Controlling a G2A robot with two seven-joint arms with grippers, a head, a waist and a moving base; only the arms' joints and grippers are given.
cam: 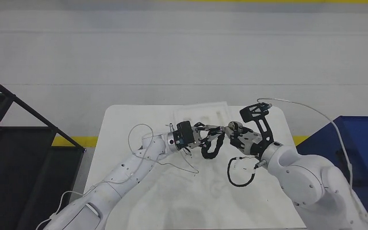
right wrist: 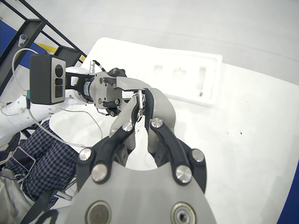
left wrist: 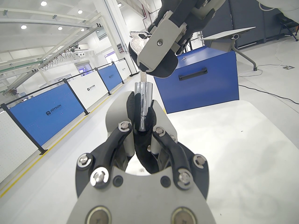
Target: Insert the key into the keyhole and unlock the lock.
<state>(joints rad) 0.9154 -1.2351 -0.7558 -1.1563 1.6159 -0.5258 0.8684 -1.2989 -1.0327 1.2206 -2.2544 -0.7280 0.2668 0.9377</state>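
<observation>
Now | left pincer point(left wrist: 142, 104) clenched on chrome cylindrical lock point(left wrist: 141, 92) | right pincer point(right wrist: 143, 99) grips silver key point(right wrist: 140, 111)

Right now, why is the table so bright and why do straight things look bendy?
Right wrist view: the white table glares, nearly swallowing the foam tray. Left wrist view: ceiling lamps glint off the chrome lock, and the wide lens bends the ceiling rails. Top view: even light, lines straight.
</observation>
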